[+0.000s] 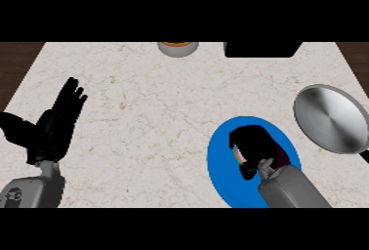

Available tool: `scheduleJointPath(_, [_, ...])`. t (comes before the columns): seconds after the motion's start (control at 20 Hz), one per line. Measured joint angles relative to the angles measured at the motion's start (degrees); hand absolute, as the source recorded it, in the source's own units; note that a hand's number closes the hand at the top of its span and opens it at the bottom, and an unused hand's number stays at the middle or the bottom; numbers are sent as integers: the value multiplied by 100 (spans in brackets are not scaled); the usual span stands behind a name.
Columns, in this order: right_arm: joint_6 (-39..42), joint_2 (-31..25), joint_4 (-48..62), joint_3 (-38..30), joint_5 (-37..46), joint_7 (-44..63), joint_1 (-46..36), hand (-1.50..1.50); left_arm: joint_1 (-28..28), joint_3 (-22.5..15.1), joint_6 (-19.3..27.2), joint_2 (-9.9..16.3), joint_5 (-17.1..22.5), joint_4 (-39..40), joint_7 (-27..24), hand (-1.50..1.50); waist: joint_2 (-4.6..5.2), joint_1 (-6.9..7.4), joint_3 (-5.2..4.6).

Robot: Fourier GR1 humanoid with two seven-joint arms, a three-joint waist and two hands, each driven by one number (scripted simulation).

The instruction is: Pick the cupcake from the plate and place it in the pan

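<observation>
the right hand (252, 142) is curled over the blue plate (220, 171), clenched around the cupcake (238, 154), of which only a pale sliver is seen. bare counter (158, 112) lies to its left; the pan (330, 118) sits just right, unobstructed. the left hand (54, 124) is held open, fingers up, far left. a small bowl (177, 48) and a black box (261, 49) stand at the far edge.

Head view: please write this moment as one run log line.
right hand: curled over cupcake on blue plate | left hand: open, resting left | pan: empty
</observation>
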Motion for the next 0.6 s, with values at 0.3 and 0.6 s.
scheduleJointPath(0.3, [-256,250,214,-139,316,-371,-8,150,90,28,-44,-75,-67,-214,108,0,-2,2,0])
scheduleJointPath(0.6, [-721,210,35,-311,545,-715,215,150,28,129,-120,-68,-68,-151,140,0,-10,-8,-2])
